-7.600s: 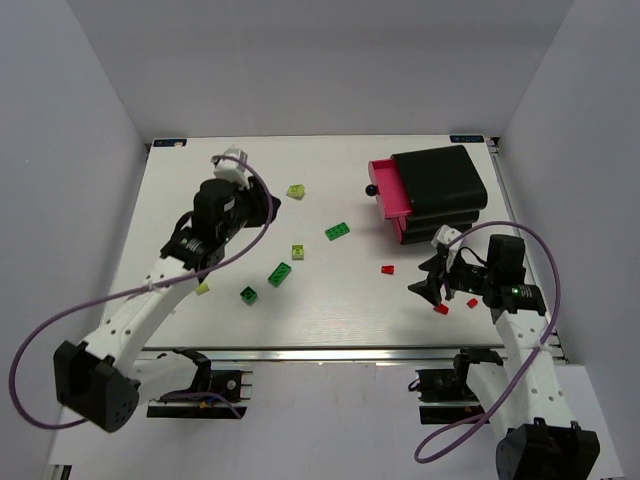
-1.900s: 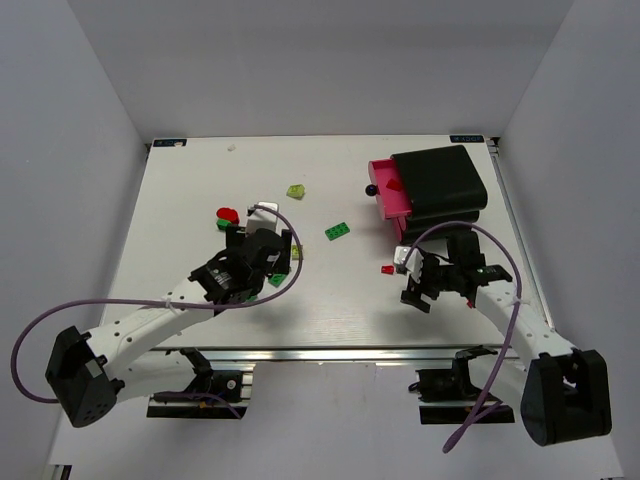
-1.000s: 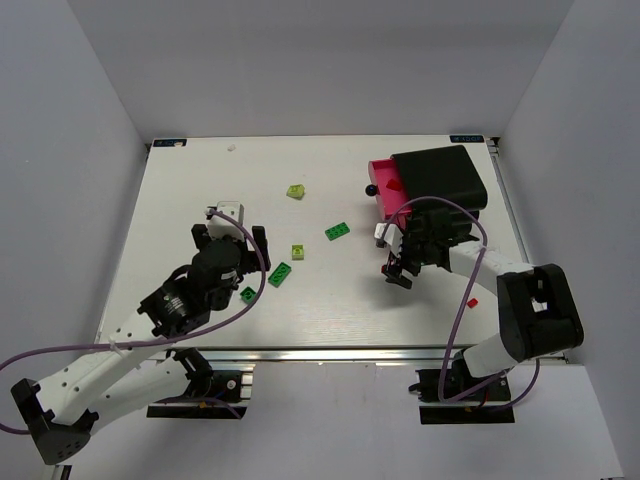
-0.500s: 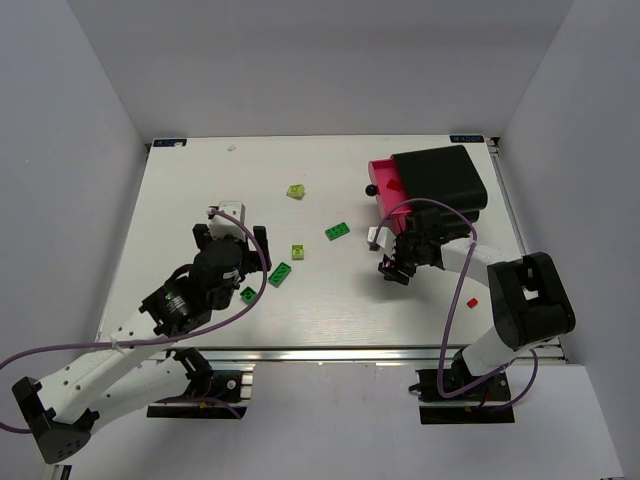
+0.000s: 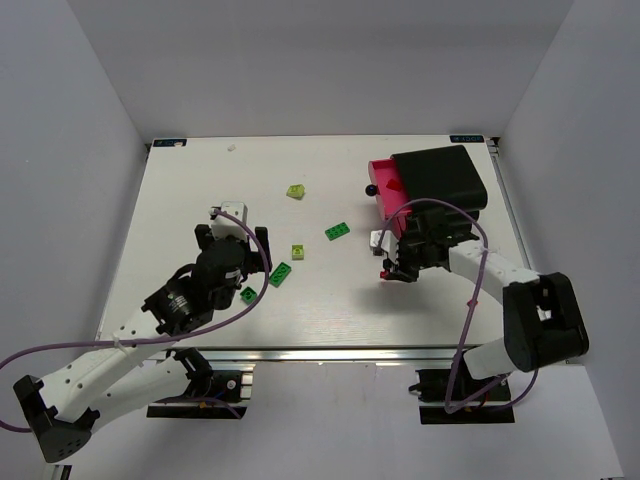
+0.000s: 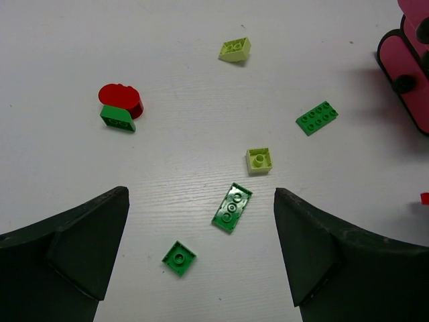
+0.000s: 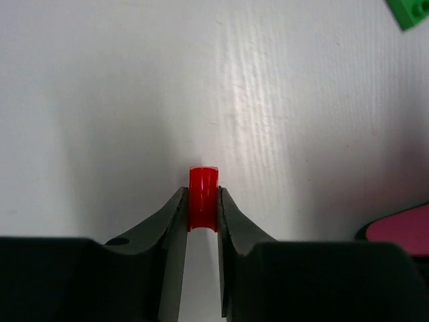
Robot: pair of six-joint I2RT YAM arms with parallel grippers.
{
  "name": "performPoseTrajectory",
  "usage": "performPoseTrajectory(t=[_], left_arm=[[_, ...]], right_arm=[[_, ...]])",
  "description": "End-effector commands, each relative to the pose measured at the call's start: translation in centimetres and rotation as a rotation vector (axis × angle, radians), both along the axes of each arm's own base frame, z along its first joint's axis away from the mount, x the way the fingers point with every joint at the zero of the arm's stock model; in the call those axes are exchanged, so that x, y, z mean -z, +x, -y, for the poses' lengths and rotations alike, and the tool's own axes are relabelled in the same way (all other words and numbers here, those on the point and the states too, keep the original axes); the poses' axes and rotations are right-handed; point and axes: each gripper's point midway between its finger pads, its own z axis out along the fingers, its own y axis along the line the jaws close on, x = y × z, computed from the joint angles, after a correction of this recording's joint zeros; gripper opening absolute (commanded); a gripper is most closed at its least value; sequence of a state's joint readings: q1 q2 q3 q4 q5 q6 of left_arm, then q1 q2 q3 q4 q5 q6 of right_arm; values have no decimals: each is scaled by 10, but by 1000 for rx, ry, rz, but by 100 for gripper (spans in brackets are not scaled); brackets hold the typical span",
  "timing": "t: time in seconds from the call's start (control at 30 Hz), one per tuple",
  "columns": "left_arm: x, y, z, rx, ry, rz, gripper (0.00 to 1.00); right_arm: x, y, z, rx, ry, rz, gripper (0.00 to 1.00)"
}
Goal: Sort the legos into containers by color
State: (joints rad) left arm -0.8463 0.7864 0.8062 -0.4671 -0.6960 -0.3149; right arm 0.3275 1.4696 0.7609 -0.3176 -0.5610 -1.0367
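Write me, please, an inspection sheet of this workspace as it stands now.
surface: white table, no spills seen.
job's things: green bricks and lime bricks loose mid-table; red round piece against a green one; black drawers at far right, top drawer open with something red inside.
clutter: small white speck by the far edge.
hands: left hand open above the green bricks; right hand shut on a red brick.
cables: purple cables looping off each arm.
surroundings: plain white walls.
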Motion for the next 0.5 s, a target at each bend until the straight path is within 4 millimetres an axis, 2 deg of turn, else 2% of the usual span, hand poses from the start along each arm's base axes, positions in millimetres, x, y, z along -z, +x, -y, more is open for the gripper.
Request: performPoseTrajectory(t=[0.0, 0.03, 0.1, 0.13, 0.2, 0.27, 0.33, 0.37, 0.43, 0.47], left_arm=[[1, -1, 2, 13, -10, 5, 98], [1, 0, 4, 18, -12, 5, 98], [3, -1, 6, 31, -11, 2, 98], [5, 0, 6, 31, -7, -1, 98], [6, 0, 8, 40, -6, 0, 98], [8, 0, 9, 42, 1, -4, 98], [11, 1, 10, 43, 6, -7, 97], [12, 1, 10, 45, 8, -8, 97], [16, 2, 10, 44, 18, -15, 98], [17, 2, 11, 43, 18, -16, 98]], right_arm=[[-53, -38, -20, -122, 142, -81, 7], [-80, -38, -30, -159, 210, -65, 2], [-113, -45, -37, -184, 266, -57, 1], [-138, -43, -41, -186, 292, -41, 0], [-168, -41, -45, -143, 339, -45, 0], [-202, -17, -47, -71, 370, 47, 0], [-226, 4, -50, 37, 421, 84, 0], [-234, 22, -45, 115, 409, 129, 0], [-244, 44, -42, 227, 421, 151, 0], [-240, 68, -35, 317, 393, 185, 0]])
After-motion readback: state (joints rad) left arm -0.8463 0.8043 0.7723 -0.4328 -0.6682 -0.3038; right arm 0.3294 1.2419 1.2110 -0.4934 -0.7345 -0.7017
